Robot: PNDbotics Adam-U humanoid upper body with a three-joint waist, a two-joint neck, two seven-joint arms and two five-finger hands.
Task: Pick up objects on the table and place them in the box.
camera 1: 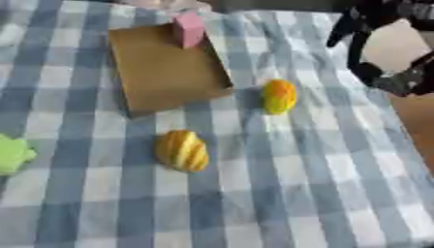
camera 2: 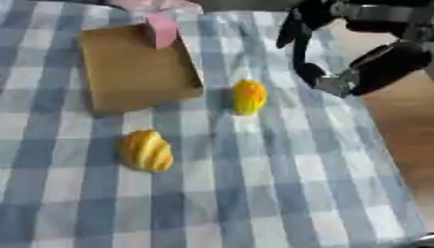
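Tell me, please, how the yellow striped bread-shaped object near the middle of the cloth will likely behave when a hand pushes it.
The yellow ridged object looks rounded, so it may rock or roll sideways. Its lobed surface probably gives fingers some hold. It lies apart from the box.

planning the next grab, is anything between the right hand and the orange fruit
Nothing visible. The right hand hangs above and to the right of the orange fruit, with only bare cloth between them.

A flat brown cardboard box [camera 2: 135, 72] holds a pink block [camera 2: 159, 29] at its far edge; an orange-yellow oval toy [camera 2: 249, 97] lies just right of the box, a yellow ridged bread-shaped toy [camera 2: 147, 151] nearer than it.
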